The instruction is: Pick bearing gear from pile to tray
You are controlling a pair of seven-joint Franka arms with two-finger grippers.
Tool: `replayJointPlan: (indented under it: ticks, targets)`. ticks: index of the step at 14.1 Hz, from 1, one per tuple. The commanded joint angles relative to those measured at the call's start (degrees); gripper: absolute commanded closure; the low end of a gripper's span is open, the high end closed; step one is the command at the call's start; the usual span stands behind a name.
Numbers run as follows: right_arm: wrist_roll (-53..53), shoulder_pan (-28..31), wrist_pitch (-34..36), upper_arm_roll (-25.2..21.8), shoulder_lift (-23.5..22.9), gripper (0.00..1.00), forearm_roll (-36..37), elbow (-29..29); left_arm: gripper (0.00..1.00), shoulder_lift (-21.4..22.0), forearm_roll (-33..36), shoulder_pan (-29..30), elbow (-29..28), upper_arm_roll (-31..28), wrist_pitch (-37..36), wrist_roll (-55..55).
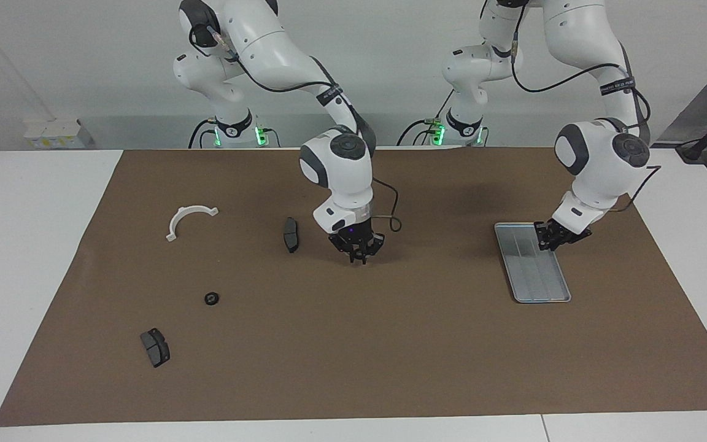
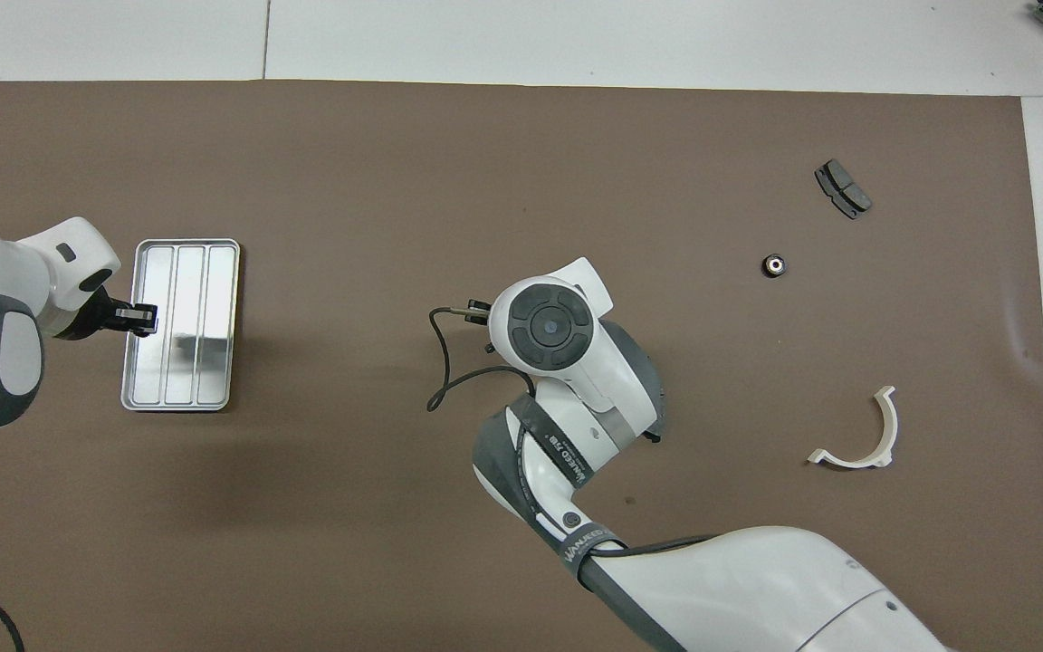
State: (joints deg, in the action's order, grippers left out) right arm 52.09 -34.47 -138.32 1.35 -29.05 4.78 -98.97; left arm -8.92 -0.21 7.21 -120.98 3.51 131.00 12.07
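- The ring (image 1: 211, 299) lies flat on the brown mat (image 1: 353, 344), toward the right arm's end of the table; in the facing view it sits between 8 and 9 o'clock from the right gripper (image 1: 356, 256), well apart from it; being round, it has no long axis to line up with.
- The right gripper hangs low over the middle of the mat, pointing straight down, fingertips slightly apart, nothing seen between them; a brake pad (image 1: 291, 234) lies near it at 10 o'clock.
- The right arm is plainly the nearer one; I judge it must swing toward the ring and spread its fingers before descending.
- The left gripper (image 1: 553, 236) hovers over the edge of the tray (image 1: 540, 279) nearest the robots, fingers slightly apart; whether it pinches anything I cannot tell.
- A white bracket (image 1: 189, 220) and a second brake pad (image 1: 154, 347) flank the ring at 12 and 7 o'clock, both apart from it.
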Motion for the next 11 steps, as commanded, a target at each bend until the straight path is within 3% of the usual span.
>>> replayJointPlan:
  ticks: [1, 2, 3, 4, 5, 8, 11]
  targets:
    - [1.79, -1.47, 0.07, -0.21, -0.66, 0.87, 1.46, -0.17, 0.70, 3.12, -0.49, 0.53, -4.44, 0.53, 2.33, 1.20]
    - [1.88, -2.17, 0.16, -0.21, -0.66, 0.72, 1.46, -0.52, 0.57, 3.12, -0.49, 0.53, -4.36, 0.53, 2.33, 1.20]
    - [1.88, -2.52, 0.77, -0.30, -0.57, 0.49, 1.55, -0.53, 0.43, 3.04, -0.41, 0.53, -4.10, 0.53, 2.33, 1.20]
    - [1.79, -2.53, 1.73, -0.39, -0.40, 0.20, 1.55, -0.18, 0.36, 2.95, -0.41, 0.44, -3.57, 0.53, 2.25, 1.20]
    - [1.79, -1.92, 1.92, -0.56, 0.04, 0.00, 1.46, 0.09, 0.34, 2.69, -0.41, 0.09, -3.04, 0.53, 2.24, 1.12]
    - [-0.05, 2.11, 2.27, -0.83, 3.81, 0.00, 1.55, -0.35, 0.34, 1.81, -0.49, -3.14, 0.47, 0.80, 0.67, -2.20]
    - [-4.70, 6.51, 3.93, -0.74, 6.19, 0.00, 1.55, -0.70, 0.34, 1.72, -0.58, -10.25, 0.57, 0.80, 2.33, -15.19]
